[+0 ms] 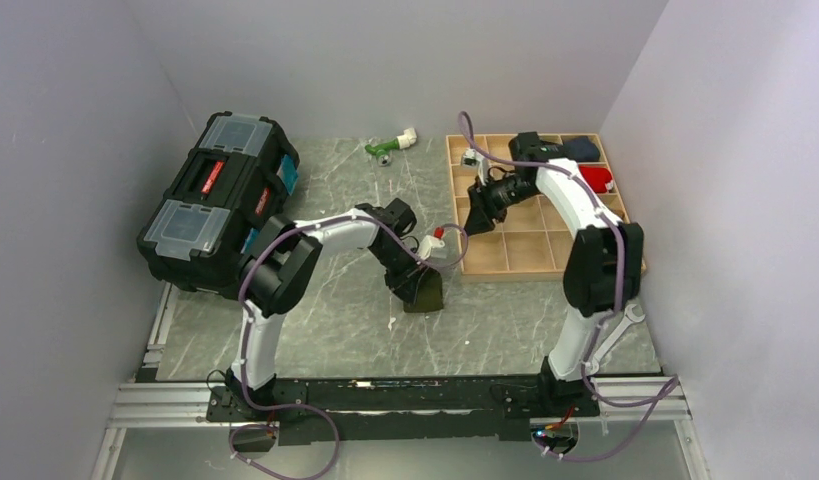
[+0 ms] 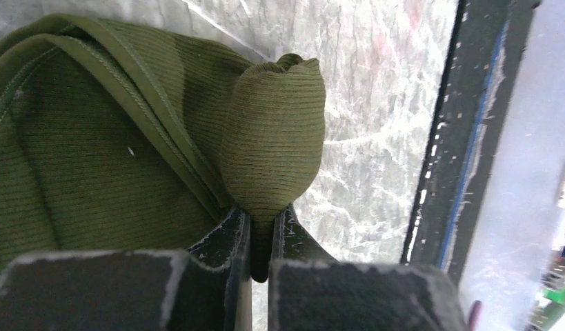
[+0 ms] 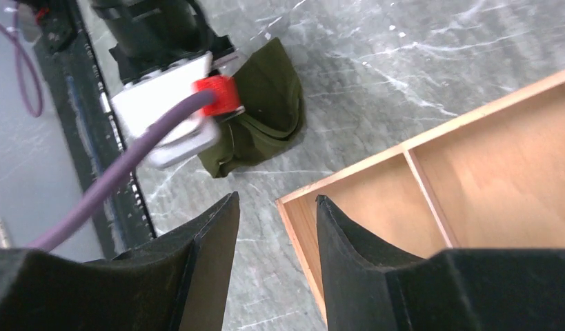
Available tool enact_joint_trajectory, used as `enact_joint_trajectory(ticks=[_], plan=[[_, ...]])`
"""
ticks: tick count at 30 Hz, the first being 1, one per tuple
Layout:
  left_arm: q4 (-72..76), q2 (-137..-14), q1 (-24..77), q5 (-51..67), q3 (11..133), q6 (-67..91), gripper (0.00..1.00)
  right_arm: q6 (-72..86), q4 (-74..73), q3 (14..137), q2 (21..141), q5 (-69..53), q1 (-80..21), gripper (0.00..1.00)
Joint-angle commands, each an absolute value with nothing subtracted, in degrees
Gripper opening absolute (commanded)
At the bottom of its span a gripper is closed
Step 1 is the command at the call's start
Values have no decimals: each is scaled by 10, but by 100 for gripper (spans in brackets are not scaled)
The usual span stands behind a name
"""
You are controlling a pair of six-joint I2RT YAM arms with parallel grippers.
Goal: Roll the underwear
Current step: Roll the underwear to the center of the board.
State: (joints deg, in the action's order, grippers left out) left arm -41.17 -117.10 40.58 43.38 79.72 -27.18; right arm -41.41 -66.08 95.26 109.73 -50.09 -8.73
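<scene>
At the far-left corner of the surface sits a black plastic toolbox with clear lid panels and red latches [image 1: 220, 200], well apart from the work. Toward the middle of the surface, just beside the near-left corner of the tray, lies the soft dark olive-green ribbed cloth underwear [image 2: 93, 152], bunched into a small heap, not yet a tidy roll. The left gripper [image 2: 262, 227] is closed almost fully on it, its 2 jaws pinching a rounded bulge of the fabric while the rest of the garment spreads on the surface to one side. At the far edge rests a small green and white object [image 1: 388, 147], too small to name. The right gripper [image 3: 276, 203] hangs about half open with nothing between its jaws, above the left rim of the shallow wooden compartment tray [image 1: 525, 245] that fills the far-right corner. I judge the main risk to be the thin pinch: only 1 fold is caught, so a turn or a pull could draw it out of the jaws and let the soft cloth spring loose. The 2 arms also work near each other, and if the right gripper comes down where it is, it could strike the tray rim or the left wrist's purple cable. The surface is grey marbled stone-look sheet with a metal rail along the near edge, and plain pale walls close it on 3 sides.
</scene>
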Motion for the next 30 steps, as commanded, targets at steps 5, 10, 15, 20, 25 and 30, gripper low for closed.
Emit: enact_joint_trajectory(ticks=[5,10,15,20,25,30], plan=[[-537,-1291,372,454,889,-307,0,-339,-415,737,863,-505,-84,49],[-585,-1334,366,474,934,-322,0,-345,-363,632,761,-470,-107,51],[-633,-1374,363,494,976,-336,0,-355,-335,564,708,-384,-199,54],[-672,-1405,360,508,1011,-345,0,-362,-300,530,700,-293,-294,55],[-701,-1423,360,515,1036,-354,0,-385,-294,538,739,-228,-357,56],[-704,-1422,359,515,1035,-356,0,-406,-295,556,794,-181,-399,59]])
